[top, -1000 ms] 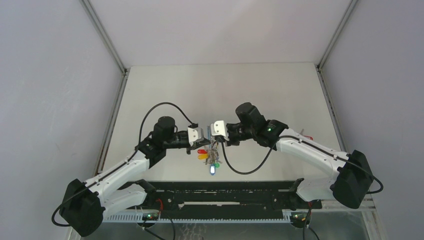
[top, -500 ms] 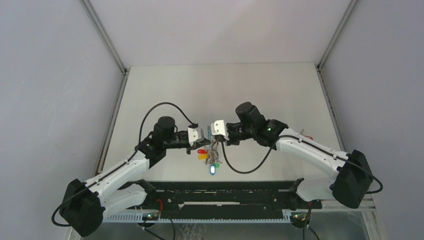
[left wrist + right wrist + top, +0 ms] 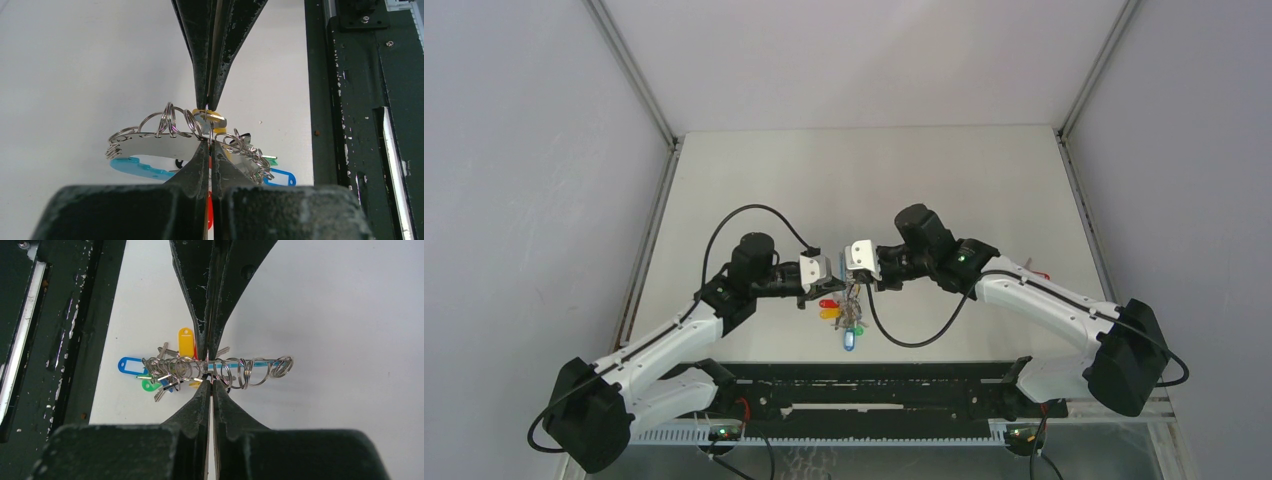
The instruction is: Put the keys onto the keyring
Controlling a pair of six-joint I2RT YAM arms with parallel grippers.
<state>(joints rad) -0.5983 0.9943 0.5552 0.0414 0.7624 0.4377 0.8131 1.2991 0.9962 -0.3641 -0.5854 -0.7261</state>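
change: almost none over the last second. Both arms hold the same pose in the top view. Only the blue tag [image 3: 849, 340] at the bottom of the bunch looks darker, as if it turned a little.
left gripper [image 3: 209, 145]: jaws pressed together, pinching the grey band of the keyring [image 3: 160, 145] at its tips.
right gripper [image 3: 209, 382]: jaws pressed together too, meeting the left one tip to tip at the same spot. Can't tell if it has the band or one of the small split rings.
keyring location: between the two grippers, middle of the table [image 3: 874, 180] and toward its near side, just far of the black rail [image 3: 874, 395]. Its cyan section runs off to the left in the left wrist view.
yellow-tag key [image 3: 186, 342]: right at the pinch point, touching the bunch.
red-tag key [image 3: 827, 302]: just above the yellow one in the top view, under the left gripper, mostly hidden in the wrist views.
green tag [image 3: 149, 386]: in the bunch beside the blue one.
threaded or not: can't tell for either key, the rings overlap too much.
read: probably mid-threading, a fine hold with no visible progress. The tag turn suggests a small wrist twist, not a transfer.
risk: with both pinches this close, a slip likely drops the whole bunch.
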